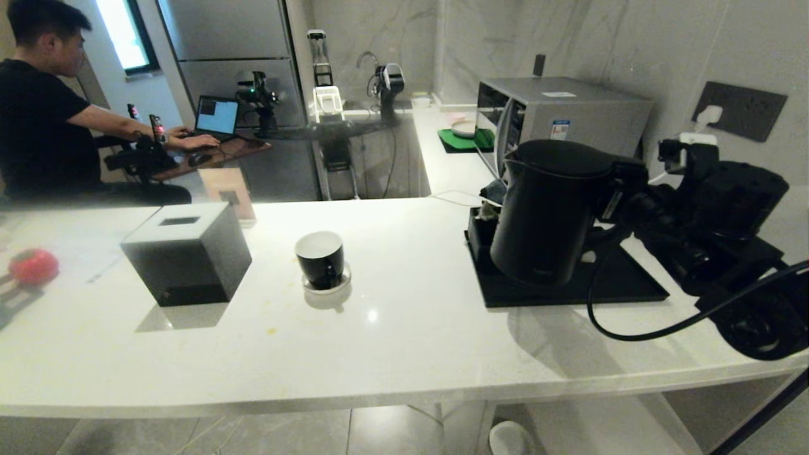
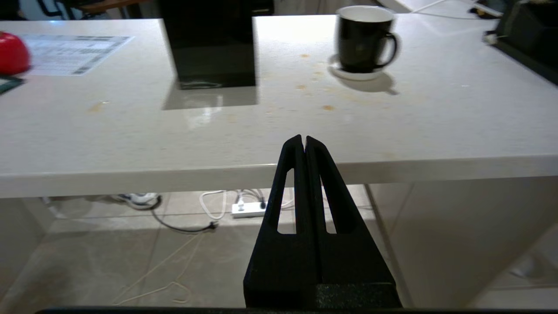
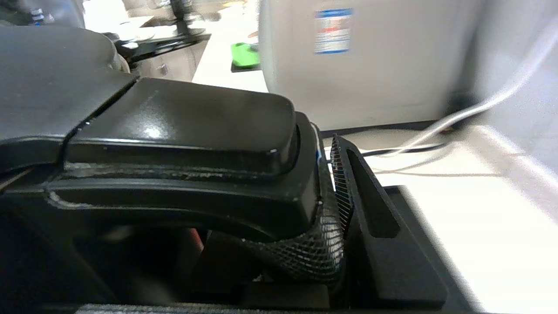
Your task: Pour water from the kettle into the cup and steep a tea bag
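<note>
The tall black kettle [image 1: 547, 215] is over a black tray [image 1: 626, 287] at the right of the counter; I cannot tell whether its base rests on the tray. My right gripper [image 1: 622, 186] is shut on the kettle's handle [image 3: 183, 131], and one mesh-padded finger [image 3: 344, 187] presses against the handle's side. The black cup [image 1: 321, 256] with a white inside stands on its small white saucer [image 1: 341, 282] mid-counter, also seen as the cup [image 2: 364, 39]. A small pale thing [image 1: 488, 212] behind the kettle may be the tea bag; I cannot tell. My left gripper [image 2: 304, 138] hangs shut and empty before the counter's front edge.
A black cube tissue box [image 1: 186, 253] stands left of the cup, and a red object [image 1: 35, 265] lies at the far left. A grey microwave [image 1: 562, 117] and white cables sit behind the tray. A person works at a laptop [image 1: 217, 117] beyond the counter.
</note>
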